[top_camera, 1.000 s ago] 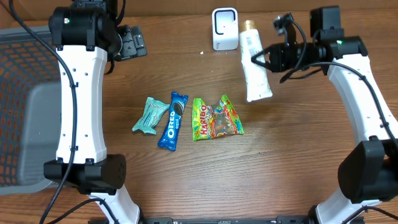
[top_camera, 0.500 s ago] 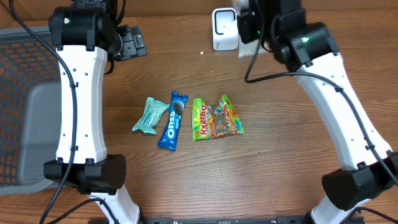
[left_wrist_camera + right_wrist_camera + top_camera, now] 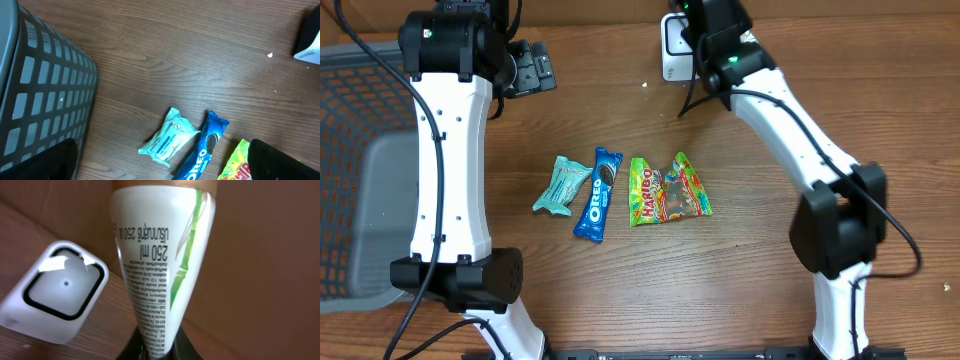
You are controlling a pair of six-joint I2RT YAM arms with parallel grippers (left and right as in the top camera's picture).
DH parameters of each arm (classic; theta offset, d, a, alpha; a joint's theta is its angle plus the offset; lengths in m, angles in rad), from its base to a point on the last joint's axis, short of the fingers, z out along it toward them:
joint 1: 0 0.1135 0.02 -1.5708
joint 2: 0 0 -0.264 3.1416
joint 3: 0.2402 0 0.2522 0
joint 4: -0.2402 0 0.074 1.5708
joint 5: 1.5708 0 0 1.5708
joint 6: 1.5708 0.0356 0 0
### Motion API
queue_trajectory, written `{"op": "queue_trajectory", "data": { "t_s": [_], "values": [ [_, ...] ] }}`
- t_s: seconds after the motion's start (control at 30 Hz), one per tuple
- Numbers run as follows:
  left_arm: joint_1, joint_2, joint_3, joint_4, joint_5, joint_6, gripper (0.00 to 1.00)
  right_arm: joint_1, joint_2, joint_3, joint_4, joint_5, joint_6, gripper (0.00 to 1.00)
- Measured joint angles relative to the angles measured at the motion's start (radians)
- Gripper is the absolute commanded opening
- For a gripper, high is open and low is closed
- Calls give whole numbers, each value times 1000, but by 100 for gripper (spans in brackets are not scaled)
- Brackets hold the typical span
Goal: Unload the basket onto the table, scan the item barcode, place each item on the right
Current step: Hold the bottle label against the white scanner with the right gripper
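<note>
R gripper point(image 3: 152, 347): bottom centre of the R wrist frame; jaws clamped on the crimped end of the tube.
Tube point(image 3: 160, 255): white, green bamboo print, gold-brown cap at the frame top, "250 ml" text reads upside down to me. Held off the worktop. I can't pick it out overhead, since the arm covers it.
Scanner point(image 3: 676, 50): white box, top centre of the overhead frame. In the wrist view it sits lower left, dark-rimmed window up, just beside the tube; can't tell if they touch.
L gripper point(image 3: 528, 68): upper left overhead, jaws wide apart, nothing between them. I see the fingers only at the bottom corners of the L wrist frame.
Snacks: in a row mid-frame on the worktop point(image 3: 760, 280), L to R: mint pkt point(image 3: 560, 186), Oreo pack point(image 3: 599, 194), Haribo gummy bag point(image 3: 686, 188). The last is creased.
Basket point(image 3: 360, 150): dark mesh, far left edge.
</note>
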Motion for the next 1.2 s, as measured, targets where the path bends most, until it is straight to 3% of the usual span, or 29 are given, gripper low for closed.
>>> {"op": "queue_trajectory", "data": {
  "t_s": [0.17, 0.43, 1.2],
  "values": [
    [0, 0, 0, 0, 0, 0, 100, 3, 84, -2, 129, 12, -235, 4],
    [0, 0, 0, 0, 0, 0, 100, 5, 151, -2, 260, 10, -439, 4],
    [0, 0, 0, 0, 0, 0, 100, -7, 283, -2, 425, 58, -499, 4]
  ]
}}
